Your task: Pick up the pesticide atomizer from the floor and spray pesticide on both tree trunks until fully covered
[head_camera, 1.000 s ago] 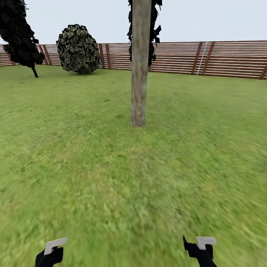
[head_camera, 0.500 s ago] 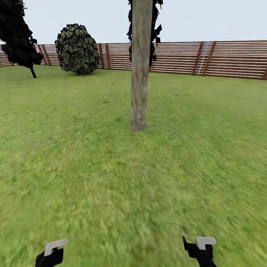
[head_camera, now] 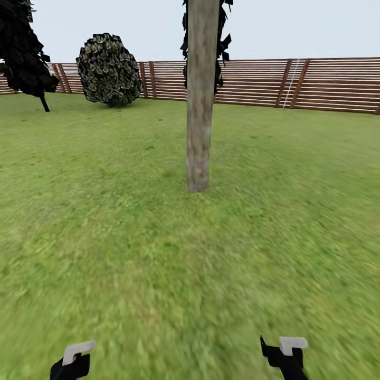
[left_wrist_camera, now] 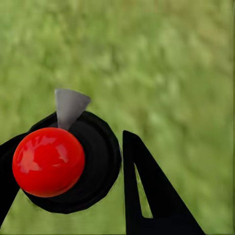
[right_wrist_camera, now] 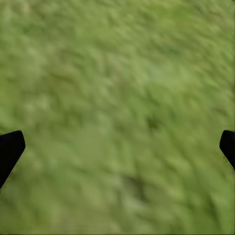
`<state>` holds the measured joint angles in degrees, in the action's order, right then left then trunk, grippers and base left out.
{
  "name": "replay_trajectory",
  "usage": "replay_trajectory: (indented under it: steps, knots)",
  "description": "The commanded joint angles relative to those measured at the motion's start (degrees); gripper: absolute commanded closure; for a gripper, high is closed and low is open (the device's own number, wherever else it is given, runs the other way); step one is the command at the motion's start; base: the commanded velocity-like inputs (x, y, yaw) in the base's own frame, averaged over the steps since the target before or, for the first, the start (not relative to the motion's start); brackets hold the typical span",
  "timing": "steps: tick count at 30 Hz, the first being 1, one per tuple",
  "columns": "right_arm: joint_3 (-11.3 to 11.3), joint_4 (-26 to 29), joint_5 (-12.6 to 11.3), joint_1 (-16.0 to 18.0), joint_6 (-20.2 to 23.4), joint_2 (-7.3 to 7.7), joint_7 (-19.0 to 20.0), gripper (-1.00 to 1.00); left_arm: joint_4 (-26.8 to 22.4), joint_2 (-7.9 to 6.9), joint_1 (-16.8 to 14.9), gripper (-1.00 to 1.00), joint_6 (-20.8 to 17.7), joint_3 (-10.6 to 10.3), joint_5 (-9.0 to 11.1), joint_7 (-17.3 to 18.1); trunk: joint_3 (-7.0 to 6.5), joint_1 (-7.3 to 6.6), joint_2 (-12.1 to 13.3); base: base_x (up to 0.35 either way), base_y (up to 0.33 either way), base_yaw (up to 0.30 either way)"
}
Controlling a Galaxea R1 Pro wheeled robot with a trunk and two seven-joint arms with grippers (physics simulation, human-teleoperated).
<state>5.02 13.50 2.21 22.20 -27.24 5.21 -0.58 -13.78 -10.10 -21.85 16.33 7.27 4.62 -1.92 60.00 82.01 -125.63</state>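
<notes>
This is an outdoor garden. A wide green grass lawn [head_camera: 105, 237] covers the ground and runs back to a brown fence [head_camera: 316, 84] of horizontal wooden slats closing off the far side. A thick, straight tree trunk [head_camera: 200, 105] of pale grey-brown bark rises from the grass, with dark leaves [head_camera: 221, 42] behind it. A rounded leafy bush [head_camera: 109, 68] stands by the fence, and at the far left what looks like another dark-leaved tree [head_camera: 24, 47]. Pale open sky [head_camera: 290, 26] lies above.
</notes>
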Motion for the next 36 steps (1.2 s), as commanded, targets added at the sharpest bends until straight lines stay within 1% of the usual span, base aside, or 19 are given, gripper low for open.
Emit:
replay_trajectory:
  steps: [1,36]
  knots:
    - [0.25,-0.05,0.25,0.03,-0.15,-0.02,-0.04,-1.0,0.06,-0.01,-0.03,1.0,0.2,-0.15,0.48,-0.02,0.04,0.03,-0.01,0.338,0.0,0.0]
    - [0.25,0.03,0.26,0.03,-0.11,-0.02,-0.04,-1.0,-0.01,0.08,0.22,1.0,0.2,-0.14,0.48,-0.02,0.03,0.03,-0.01,0.338,0.0,-0.005]
